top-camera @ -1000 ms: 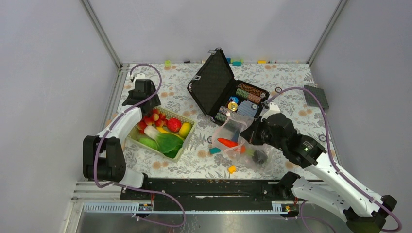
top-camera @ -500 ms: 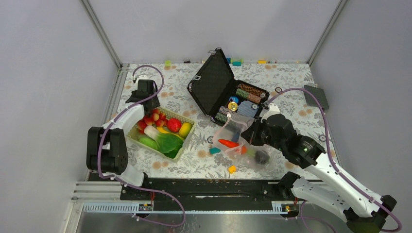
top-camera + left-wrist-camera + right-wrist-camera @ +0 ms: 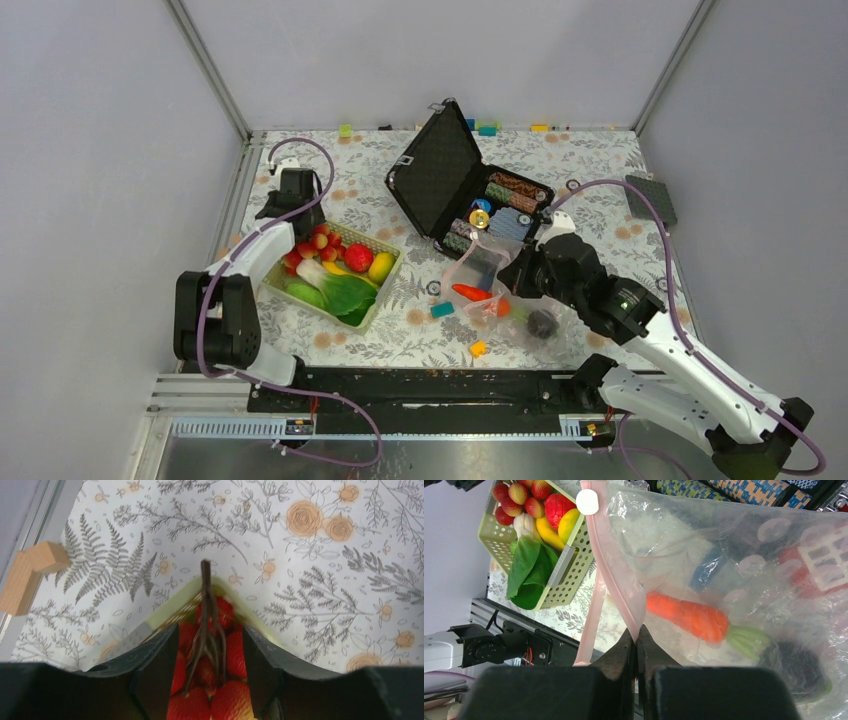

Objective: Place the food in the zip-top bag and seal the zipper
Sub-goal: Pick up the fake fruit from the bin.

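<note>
Your right fingers (image 3: pixel 624 655) are clenched on the pink strip (image 3: pixel 616 590) of the bag (image 3: pixel 724 555), which lies on the table (image 3: pixel 400 330) with a carrot (image 3: pixel 686 617) inside, and your left fingers (image 3: pixel 155 670) straddle the berries (image 3: pixel 207 680) in the basket (image 3: pixel 569 575), grip unclear; that thin pinch could slip and collapse the mouth.

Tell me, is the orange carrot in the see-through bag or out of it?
In. The carrot lies behind the clear plastic of the bag, past the pink zipper strip, in the right wrist view.
</note>
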Robot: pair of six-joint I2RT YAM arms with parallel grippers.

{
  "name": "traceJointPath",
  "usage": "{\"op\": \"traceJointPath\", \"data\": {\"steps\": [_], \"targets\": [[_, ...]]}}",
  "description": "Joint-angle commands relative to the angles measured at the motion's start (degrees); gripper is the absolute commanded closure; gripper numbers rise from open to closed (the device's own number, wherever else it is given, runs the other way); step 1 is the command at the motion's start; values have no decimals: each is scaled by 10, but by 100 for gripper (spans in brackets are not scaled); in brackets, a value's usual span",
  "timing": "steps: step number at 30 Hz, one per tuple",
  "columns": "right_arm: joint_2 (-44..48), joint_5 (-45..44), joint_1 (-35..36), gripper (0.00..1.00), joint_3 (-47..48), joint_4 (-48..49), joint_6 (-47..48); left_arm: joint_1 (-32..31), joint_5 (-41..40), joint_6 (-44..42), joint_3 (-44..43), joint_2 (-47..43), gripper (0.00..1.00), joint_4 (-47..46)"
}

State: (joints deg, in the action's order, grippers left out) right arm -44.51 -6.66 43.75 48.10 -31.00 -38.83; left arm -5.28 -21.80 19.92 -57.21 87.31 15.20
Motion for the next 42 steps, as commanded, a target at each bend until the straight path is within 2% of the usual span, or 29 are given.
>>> {"op": "traceJointPath", "data": {"steps": [1,14,30,36,40,42], "targets": [[-12,-17,-4,99,15,5,10,5,-1,-1,42,-78,49,-34],[-36,-16,-4,99,24,5,8,10,-22,-2,25,-22,49,-29],[-41,-25,-4,98,28,6,15,17,6,-6,0,37,52,-26],[-39,-27,-4,98,30,5,15,17,1,-10,-7,48,64,-17],[-36,-25,-3,99,31,6,15,17,6,-13,-1,43,76,-24],[-34,-25,-4,99,31,5,15,17,12,-14,1,40,87,-26]]}}
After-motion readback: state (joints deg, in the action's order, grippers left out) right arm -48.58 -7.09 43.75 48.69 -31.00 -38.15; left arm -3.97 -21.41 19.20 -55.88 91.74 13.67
